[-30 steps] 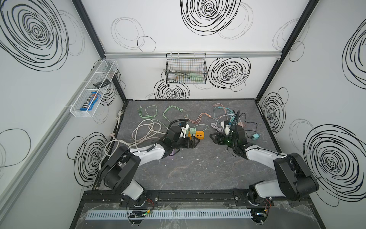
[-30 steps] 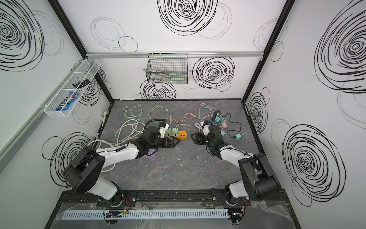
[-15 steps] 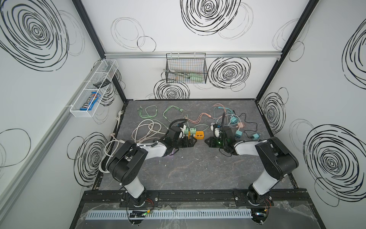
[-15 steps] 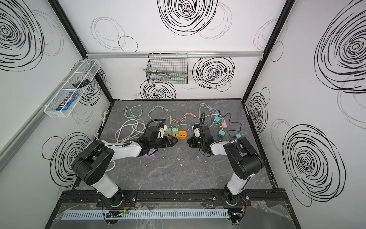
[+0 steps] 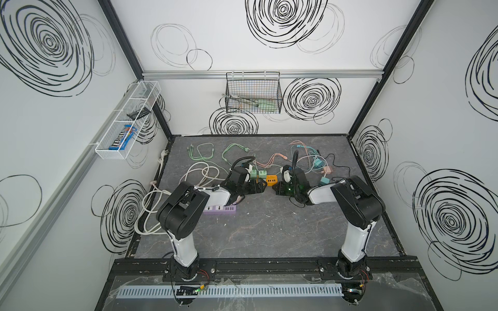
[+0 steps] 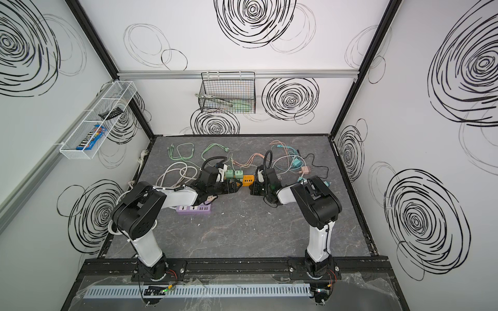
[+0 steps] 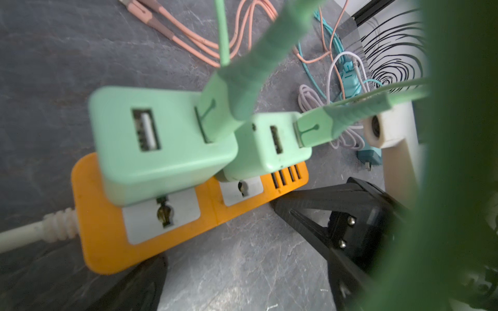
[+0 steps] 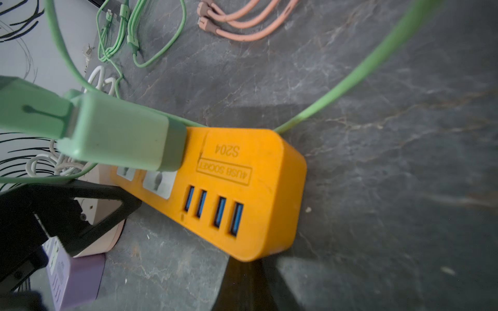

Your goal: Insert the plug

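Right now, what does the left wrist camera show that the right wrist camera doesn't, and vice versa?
Only the left wrist view: the USB-socket faces of the first green charger and second green charger, plus the white cord. Only the right wrist view: the raised 4USB SOCKET lettering, the blue port insides and a purple power strip. Both: the orange power strip with the second green charger standing on it, pink cables, grey table.
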You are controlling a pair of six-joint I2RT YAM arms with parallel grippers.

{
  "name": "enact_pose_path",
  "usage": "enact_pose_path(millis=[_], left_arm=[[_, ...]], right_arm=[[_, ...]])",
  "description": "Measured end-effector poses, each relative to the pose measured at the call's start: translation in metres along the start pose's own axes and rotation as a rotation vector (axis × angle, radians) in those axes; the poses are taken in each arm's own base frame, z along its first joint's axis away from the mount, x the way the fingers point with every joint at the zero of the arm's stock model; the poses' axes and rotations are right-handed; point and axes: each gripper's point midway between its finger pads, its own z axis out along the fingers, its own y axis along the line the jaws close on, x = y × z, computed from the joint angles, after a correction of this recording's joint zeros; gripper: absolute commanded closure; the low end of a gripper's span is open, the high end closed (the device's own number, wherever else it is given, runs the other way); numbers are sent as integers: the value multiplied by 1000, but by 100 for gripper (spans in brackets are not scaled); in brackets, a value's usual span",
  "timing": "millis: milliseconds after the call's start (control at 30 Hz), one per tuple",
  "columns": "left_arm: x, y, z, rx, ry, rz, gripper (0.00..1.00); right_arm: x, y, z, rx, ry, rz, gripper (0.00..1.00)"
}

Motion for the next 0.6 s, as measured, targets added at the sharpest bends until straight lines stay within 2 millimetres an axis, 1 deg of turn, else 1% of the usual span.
enact_pose_path(millis=[167,433,600], left_arm=[[-10,3,10,-4,-9,5,4],[-28,9,23,-40,-20,29,4],[-35,13,26,-61,-21,42,4]], right_arm=[[-10,0,9,4,-20,-4,99],[-35,1,29,2,-55,6,97],[-40,0,32,7,-57,18,93]])
